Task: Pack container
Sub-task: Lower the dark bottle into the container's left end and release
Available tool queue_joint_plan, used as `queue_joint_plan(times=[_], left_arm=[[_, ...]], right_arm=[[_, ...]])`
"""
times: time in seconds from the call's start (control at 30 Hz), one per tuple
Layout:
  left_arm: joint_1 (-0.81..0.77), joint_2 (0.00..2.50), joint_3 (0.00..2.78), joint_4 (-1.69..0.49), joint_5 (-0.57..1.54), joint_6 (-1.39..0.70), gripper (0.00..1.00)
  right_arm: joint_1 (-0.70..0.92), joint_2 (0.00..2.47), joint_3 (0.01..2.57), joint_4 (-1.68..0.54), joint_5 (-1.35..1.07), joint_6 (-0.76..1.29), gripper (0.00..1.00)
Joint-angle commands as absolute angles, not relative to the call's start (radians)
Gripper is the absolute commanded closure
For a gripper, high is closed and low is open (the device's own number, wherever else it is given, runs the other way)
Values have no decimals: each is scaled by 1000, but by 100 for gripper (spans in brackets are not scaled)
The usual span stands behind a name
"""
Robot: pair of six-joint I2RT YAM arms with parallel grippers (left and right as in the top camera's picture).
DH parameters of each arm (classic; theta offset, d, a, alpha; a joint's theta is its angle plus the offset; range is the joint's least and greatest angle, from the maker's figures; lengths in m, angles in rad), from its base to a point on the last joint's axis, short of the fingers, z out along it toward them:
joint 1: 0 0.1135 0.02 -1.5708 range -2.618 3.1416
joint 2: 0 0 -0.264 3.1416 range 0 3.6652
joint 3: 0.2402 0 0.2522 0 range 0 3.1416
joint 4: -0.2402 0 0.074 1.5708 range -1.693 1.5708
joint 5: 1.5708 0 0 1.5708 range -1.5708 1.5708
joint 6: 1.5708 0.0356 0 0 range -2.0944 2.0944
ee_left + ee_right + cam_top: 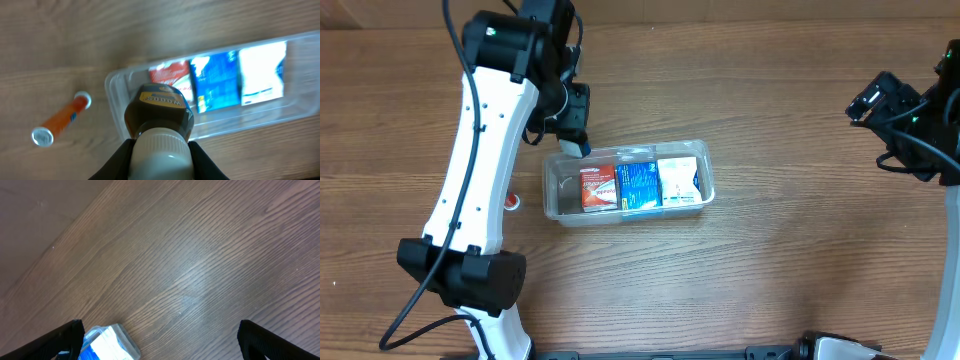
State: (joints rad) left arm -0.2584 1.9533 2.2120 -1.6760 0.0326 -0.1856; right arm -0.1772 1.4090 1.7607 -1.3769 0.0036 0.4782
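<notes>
The clear plastic container (704, 170) lies in the middle of the table with a red box (599, 187), a blue box (638, 184) and a white box (680, 180) side by side in it. Its left end is bare. My left gripper (575, 140) is shut on a brown bottle with a white cap (159, 117) and holds it above the container's left end (116, 92). My right gripper (160, 340) is open and empty, far to the right; the container's corner (117, 342) shows at the bottom of its view.
An orange tube with white caps (61, 119) lies on the wood left of the container, also seen in the overhead view (514, 201). The left arm reaches over the table's left half. The right arm (905, 120) is at the far right edge.
</notes>
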Motion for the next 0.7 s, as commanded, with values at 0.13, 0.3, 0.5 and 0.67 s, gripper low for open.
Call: queue_joint_plan(times=[0.13, 0.3, 0.5, 0.67], left_arm=[[-253, 1947, 1890, -1477, -48, -236, 82], [-253, 1949, 1678, -1308, -90, -241, 81], [-253, 1948, 1652, -1280, -141, -259, 82], [-253, 1948, 1708, -1310, -91, -265, 83]], right_arm=[[-182, 1405, 1772, -1371, -1, 482, 0], [-182, 1405, 1772, -1371, -2, 482, 0], [-182, 1405, 1772, -1371, -2, 482, 0], [-182, 1405, 1772, -1371, -2, 482, 0]])
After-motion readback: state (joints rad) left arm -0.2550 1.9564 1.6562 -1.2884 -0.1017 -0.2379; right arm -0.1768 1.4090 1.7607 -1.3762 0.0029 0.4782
